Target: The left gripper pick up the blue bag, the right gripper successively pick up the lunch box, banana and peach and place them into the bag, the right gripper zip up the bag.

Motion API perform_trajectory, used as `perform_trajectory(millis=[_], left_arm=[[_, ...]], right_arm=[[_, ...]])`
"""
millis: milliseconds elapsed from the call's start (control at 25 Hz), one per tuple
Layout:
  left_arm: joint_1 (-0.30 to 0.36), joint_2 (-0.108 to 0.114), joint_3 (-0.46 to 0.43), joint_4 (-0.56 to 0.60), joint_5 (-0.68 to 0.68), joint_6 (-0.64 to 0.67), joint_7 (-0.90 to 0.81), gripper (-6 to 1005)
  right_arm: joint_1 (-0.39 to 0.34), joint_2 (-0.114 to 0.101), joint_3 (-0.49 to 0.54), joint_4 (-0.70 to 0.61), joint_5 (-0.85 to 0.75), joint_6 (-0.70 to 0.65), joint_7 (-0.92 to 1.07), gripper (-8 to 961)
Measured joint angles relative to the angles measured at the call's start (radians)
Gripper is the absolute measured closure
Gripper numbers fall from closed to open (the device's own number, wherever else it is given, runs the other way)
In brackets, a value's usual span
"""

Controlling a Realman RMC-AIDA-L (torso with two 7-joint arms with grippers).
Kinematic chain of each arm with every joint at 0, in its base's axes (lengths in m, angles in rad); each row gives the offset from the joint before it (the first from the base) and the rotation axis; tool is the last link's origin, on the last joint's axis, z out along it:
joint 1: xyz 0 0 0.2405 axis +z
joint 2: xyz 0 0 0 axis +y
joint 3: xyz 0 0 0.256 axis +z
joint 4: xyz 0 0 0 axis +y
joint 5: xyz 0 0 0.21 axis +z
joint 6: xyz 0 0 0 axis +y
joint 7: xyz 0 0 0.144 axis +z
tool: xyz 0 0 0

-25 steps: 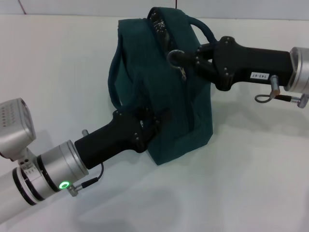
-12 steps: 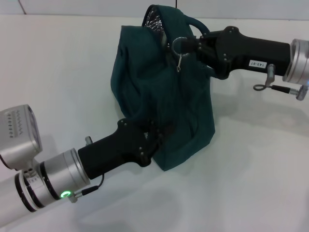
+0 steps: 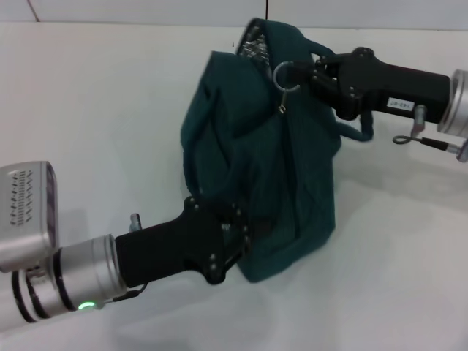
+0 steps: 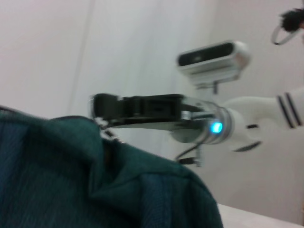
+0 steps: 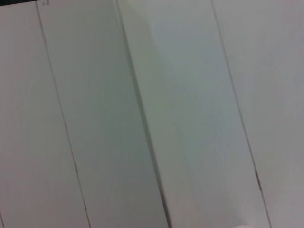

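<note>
One blue bag (image 3: pixel 270 168) sits mid-frame, with one metal zipper ring (image 3: pixel 284 76) near the top centre. Two pincers: left pincer (image 3: pixel 245 232) lower centre, right pincer (image 3: pixel 298 73) upper right.

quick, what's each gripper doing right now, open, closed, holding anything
Left gripper: closed on the blue bag's lower corner.
Right gripper: closed on the bag's zipper ring.

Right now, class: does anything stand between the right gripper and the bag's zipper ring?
Nothing visible does. The right gripper is already at the metal zipper ring near the top of the blue bag, which the left gripper grips low down.
</note>
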Motion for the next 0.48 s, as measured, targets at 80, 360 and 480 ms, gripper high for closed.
perform_trajectory(millis=[80, 360, 480], left_arm=[[0.017, 0.003, 0.04, 0.046, 0.0, 0.021, -0.003, 936], [0.045, 0.009, 0.086, 0.11, 0.015, 0.073, -0.003, 937], [0.061, 0.009, 0.046, 0.11, -0.011, 0.068, -0.003, 938]], right_arm=[[-0.007, -0.001, 0.0, 0.0, 0.015, -0.001, 0.0, 939], [-0.012, -0.004, 0.009, 0.0, 0.054, 0.012, -0.001, 940], [-0.018, -0.003, -0.002, -0.001, 0.055, -0.004, -0.001, 940]])
